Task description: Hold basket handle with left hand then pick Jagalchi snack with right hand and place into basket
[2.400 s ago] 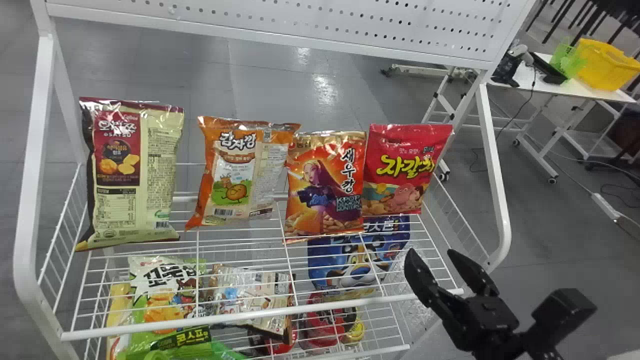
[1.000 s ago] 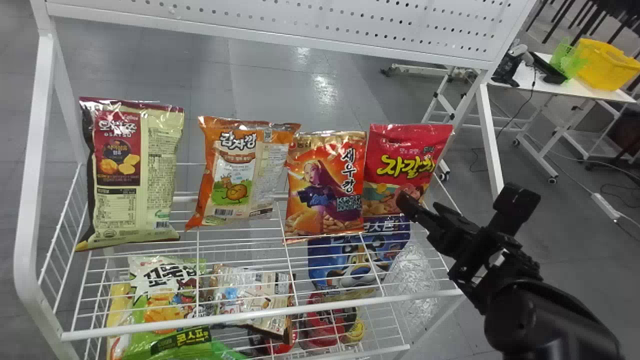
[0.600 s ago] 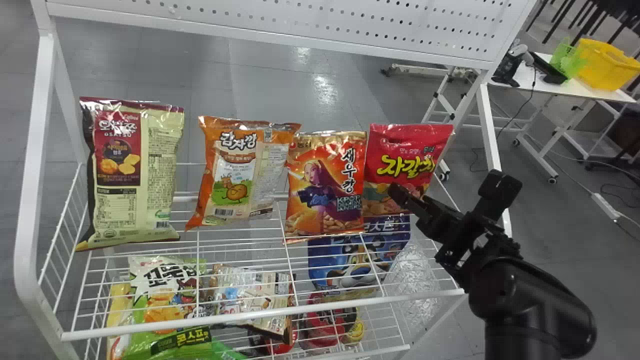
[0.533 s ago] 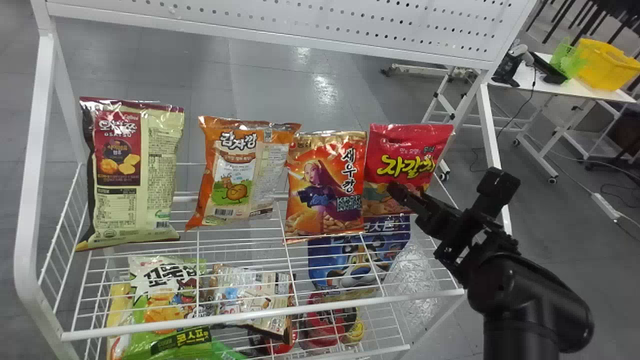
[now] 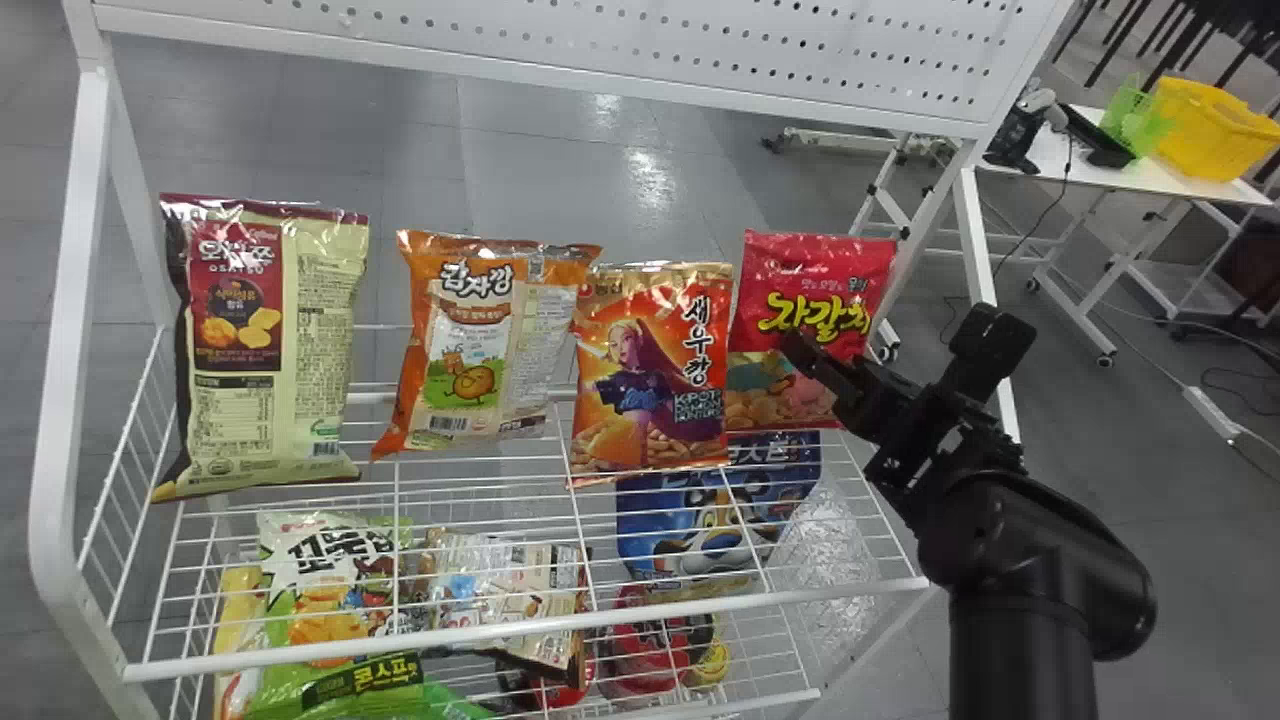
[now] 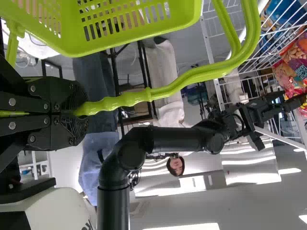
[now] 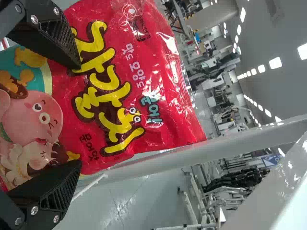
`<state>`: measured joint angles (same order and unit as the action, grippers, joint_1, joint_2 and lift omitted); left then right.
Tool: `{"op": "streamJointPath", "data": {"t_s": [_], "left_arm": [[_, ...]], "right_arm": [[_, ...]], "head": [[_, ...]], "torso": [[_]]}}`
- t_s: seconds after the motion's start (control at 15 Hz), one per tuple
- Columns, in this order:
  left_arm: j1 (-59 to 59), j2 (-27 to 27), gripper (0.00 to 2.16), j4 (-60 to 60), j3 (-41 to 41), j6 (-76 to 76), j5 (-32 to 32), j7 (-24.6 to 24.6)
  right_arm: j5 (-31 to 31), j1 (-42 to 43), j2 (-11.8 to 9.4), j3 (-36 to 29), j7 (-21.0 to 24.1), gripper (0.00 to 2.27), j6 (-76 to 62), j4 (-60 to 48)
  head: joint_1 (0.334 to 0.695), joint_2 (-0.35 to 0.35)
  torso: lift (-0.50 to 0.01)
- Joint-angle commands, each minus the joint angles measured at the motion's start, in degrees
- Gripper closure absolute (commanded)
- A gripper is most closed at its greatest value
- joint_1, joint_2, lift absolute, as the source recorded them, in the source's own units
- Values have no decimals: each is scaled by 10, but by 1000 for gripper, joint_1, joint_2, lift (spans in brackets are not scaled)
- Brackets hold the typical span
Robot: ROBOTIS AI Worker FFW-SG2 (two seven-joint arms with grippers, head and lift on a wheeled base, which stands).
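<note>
The right arm [image 5: 1022,600] is rising from the bottom edge, bending at a rounded black joint and angling forward and leftward to the right gripper [image 5: 805,350]. The right gripper [image 7: 79,116] is straddling the Jagalchi snack [image 5: 800,290] across its two sides, its ridged, tapering fingers standing apart with the bag between them. The glossy red film is bulging and creasing, catching bright highlights beyond the fingertips. Left of this gripper, a smooth, pillow-shaped orange bag [image 5: 650,370] is standing just beside the snack; below the gripper, the white wire rack [image 5: 530,630] is spreading its thin bars, and a blue bag [image 5: 700,520] is showing through them.

The left gripper [image 6: 85,109] is clenching the basket handle [image 6: 182,81], a shiny lime rod with wavy swellings curving away from its fingertips. Near that gripper, the slotted plastic basket [image 6: 129,28] is hanging from the handle.
</note>
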<state>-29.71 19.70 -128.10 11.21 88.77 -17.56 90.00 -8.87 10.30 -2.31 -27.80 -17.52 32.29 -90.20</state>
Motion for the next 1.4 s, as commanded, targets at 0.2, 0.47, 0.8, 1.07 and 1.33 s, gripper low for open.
{"op": "streamJointPath", "data": {"t_s": [0.2, 0.47, 0.8, 1.07, 1.33], "left_arm": [[0, 1, 2148, 6, 1, -2, -1, 6], [0, 1, 2148, 8, 4, -4, -3, 6], [2, 1, 2148, 14, 3, -6, -3, 6], [1, 2, 2148, 14, 4, -7, -5, 6], [1, 3, 2148, 14, 5, -9, -8, 6]], "right_arm": [[0, 2, -10, 6, -1, 1808, 42, 7], [-34, -19, -9, -1, -3, 2243, 56, -13], [-42, -37, -7, -10, 8, 2243, 55, -66], [-62, -42, -7, -11, 15, 2243, 132, -118], [-63, -47, -7, -13, 19, 2243, 267, -181]], "head": [[695, -350], [695, -350], [695, -350], [695, -350], [695, -350]], "torso": [[-9], [-9], [-9], [-9], [-9]]}}
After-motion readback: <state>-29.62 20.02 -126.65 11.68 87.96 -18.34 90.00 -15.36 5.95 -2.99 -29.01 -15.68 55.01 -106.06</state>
